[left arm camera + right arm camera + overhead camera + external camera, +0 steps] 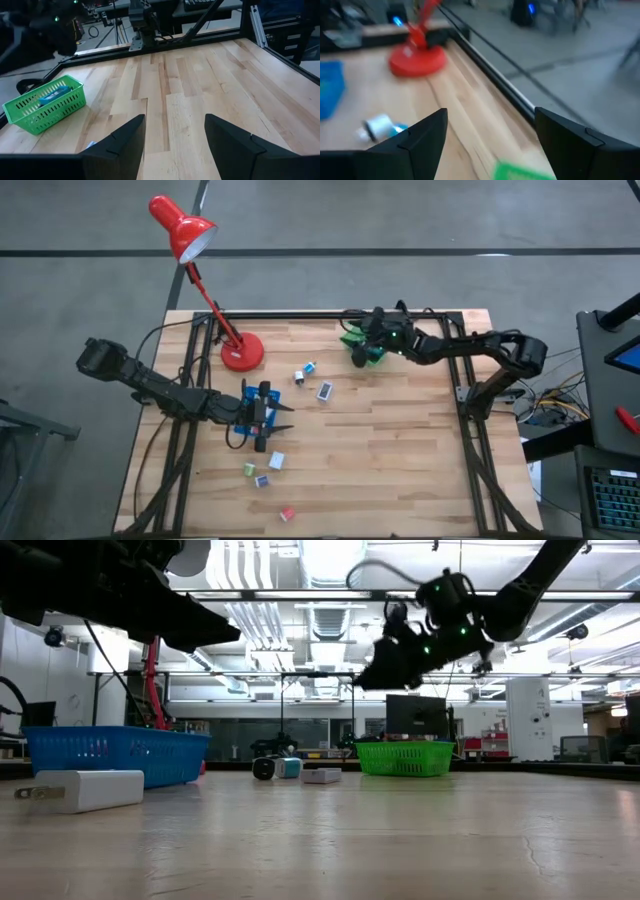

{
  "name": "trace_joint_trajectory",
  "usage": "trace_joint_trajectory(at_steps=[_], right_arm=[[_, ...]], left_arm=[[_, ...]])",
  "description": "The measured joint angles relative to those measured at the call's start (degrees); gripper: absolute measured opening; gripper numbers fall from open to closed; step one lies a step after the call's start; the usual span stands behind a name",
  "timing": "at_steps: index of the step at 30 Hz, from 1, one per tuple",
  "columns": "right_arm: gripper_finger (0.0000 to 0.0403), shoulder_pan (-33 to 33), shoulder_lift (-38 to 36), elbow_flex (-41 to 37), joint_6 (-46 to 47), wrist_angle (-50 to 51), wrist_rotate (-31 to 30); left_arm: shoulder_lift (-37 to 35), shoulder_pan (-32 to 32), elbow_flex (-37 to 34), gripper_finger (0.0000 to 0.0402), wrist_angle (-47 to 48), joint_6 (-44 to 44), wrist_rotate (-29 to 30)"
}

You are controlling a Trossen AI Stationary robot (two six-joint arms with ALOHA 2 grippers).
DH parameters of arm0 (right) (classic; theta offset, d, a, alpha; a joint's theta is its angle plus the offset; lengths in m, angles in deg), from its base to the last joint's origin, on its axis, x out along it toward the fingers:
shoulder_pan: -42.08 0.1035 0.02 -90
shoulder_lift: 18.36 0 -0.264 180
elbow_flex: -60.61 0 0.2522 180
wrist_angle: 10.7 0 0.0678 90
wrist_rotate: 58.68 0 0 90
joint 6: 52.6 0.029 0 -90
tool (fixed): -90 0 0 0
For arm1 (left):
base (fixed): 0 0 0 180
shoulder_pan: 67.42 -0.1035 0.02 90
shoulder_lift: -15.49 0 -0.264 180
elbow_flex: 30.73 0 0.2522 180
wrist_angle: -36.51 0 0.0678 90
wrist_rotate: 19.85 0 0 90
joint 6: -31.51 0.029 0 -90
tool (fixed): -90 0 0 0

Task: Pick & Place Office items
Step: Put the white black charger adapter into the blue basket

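White charger-like block (88,790) lies nearest on the table (400,440); blue tray (112,754) under left gripper (268,418), jaws apart, empty. Mid-table: small white, teal pieces (312,378). Farthest: right gripper (368,335), jaws apart, above green basket (44,103) holding a teal flat piece (54,94); red lamp (230,340) beside.

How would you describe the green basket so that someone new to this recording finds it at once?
Start at the red desk lamp standing at the table's far edge in the high view, then follow that edge toward the right arm. The green basket sits there, directly under the right gripper, with a teal piece inside. It is the only green mesh container; the other one is a blue tray.
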Motion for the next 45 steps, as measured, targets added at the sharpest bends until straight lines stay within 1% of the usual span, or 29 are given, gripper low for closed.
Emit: trace_joint_trajectory(at_steps=[5, 7, 16, 23, 26, 30, 35, 38, 41, 45], right_arm=[[0.028, 4.88, -0.03, -0.38, -0.73, -7.78, -0.09], [0.0278, 6.87, -0.04, -0.43, -1.76, -9.79, -0.29], [0.0273, 15.46, -0.04, -0.63, -5.52, -15.69, -0.37], [0.0265, 20.79, -0.07, -0.9, -6.92, -16.07, -0.48], [0.0263, 22.16, -0.09, -1.25, -6.69, -15.78, -0.52], [0.0262, 23.32, -0.24, -2.74, -6.61, -15.63, -0.94], [0.0262, 23.97, -1.44, -5.83, -6.41, -15.59, -3.43], [0.0262, 24.39, -3.23, -7.93, -5.72, -15.66, -3.75], [0.0263, 25.1, -6.18, -10.47, -5.33, -15.7, -3.74], [0.0263, 25.96, -11.05, -14.18, -5.5, -15.56, -3.72]], left_arm=[[0.0, -0.01, 0.03, 0.0209, 0.1, -0.27, 0.02], [0.0, 0.0, 0.64, 0.0209, 1.54, -0.45, 0.04], [0.0, -0.01, 7.14, 0.0209, 15.87, -1.15, 1.76], [0.0, 0.01, 9.17, 0.0209, 25.0, -3.82, 1.85], [0.0, 0.06, 9.57, 0.0209, 27.91, -5.85, 1.77], [0.02, 0.57, 10.36, 0.0209, 31.38, -8.16, -0.82], [0.01, 0.19, 12.22, 0.0209, 32.11, -8.87, -0.98], [0.78, -1.07, 13.93, 0.0209, 32.49, -8.79, -0.99], [2.92, -2.24, 15.44, 0.0209, 33.06, -5.77, -1.34], [6.95, -4.09, 17.44, 0.0209, 32.88, 0.85, -1.81]])
